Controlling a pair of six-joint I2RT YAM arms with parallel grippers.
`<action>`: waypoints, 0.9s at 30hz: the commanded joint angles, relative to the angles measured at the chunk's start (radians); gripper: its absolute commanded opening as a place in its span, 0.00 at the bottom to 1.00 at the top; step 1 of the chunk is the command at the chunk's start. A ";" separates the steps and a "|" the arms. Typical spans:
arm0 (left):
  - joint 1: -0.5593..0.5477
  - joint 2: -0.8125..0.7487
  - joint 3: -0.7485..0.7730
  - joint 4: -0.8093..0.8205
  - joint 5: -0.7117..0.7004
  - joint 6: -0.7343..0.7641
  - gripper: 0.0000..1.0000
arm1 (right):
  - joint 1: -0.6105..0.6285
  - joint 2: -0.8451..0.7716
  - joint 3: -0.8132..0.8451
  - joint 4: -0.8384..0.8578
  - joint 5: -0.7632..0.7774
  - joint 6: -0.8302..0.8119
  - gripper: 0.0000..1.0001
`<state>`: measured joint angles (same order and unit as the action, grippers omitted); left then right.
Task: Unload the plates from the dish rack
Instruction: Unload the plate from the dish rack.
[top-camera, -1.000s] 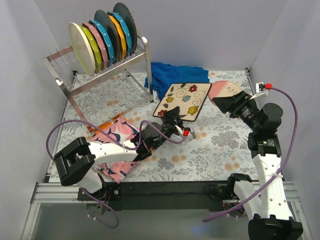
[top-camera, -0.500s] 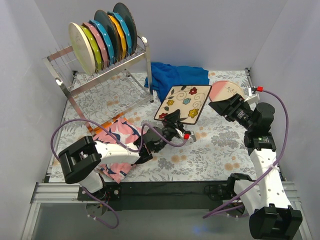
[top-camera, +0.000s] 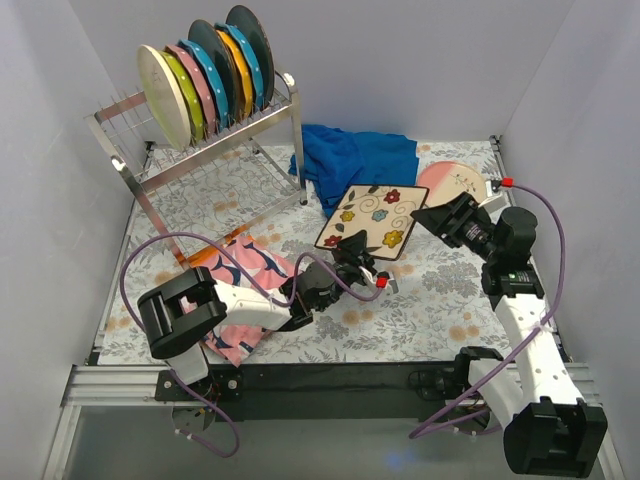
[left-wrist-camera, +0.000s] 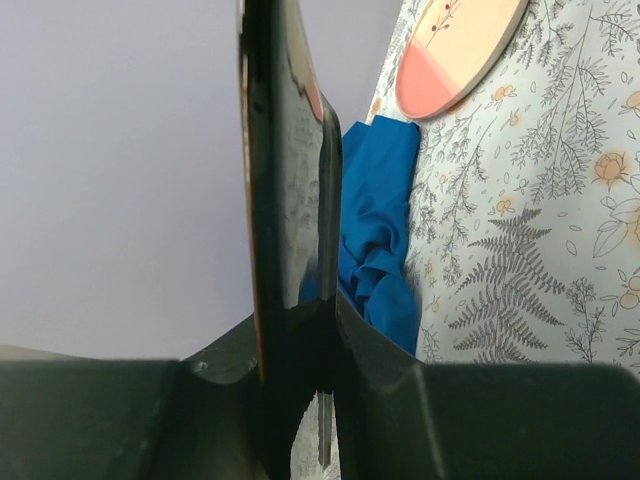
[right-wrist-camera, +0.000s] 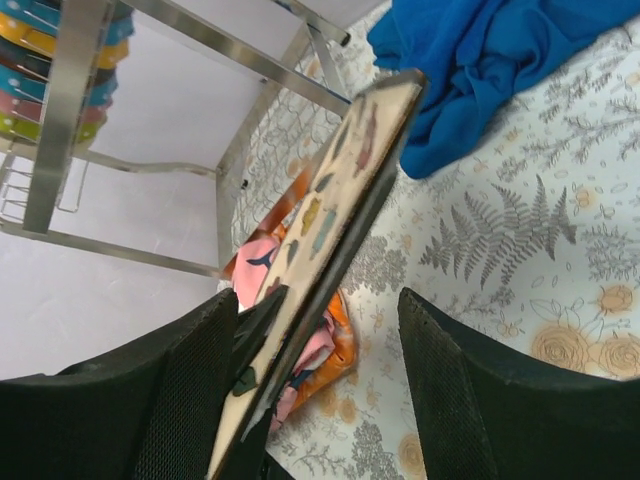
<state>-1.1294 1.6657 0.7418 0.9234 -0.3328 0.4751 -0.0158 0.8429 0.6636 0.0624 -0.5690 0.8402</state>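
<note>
The dish rack (top-camera: 200, 160) holds eight plates (top-camera: 205, 75) upright in its prongs, so most of the unloading is ahead of me. Right of the rack and nearer to me, the square floral plate (top-camera: 372, 220) hangs tilted above the desk (top-camera: 440, 290), my left pincer (top-camera: 347, 248) clamped on its near edge. Further right of the rack lies the cream-and-pink round plate (top-camera: 455, 180), already set down. In the last second my right pincer (top-camera: 425, 215) has swung in toward the rack. Its fingers stand apart, straddling the square plate's right edge. I judge a handover is coming.
</note>
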 joint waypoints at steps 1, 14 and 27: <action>-0.017 -0.038 0.041 0.253 -0.003 0.043 0.00 | 0.014 0.034 -0.022 0.046 0.034 -0.009 0.70; -0.041 0.032 0.041 0.316 -0.020 0.069 0.00 | 0.102 0.125 -0.088 0.094 0.072 -0.013 0.58; -0.058 0.095 0.025 0.403 -0.084 0.108 0.00 | 0.103 0.142 -0.183 0.181 0.090 -0.020 0.01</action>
<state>-1.1854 1.8118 0.7372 1.0176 -0.3855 0.5922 0.0830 0.9932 0.5152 0.1234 -0.4625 0.9390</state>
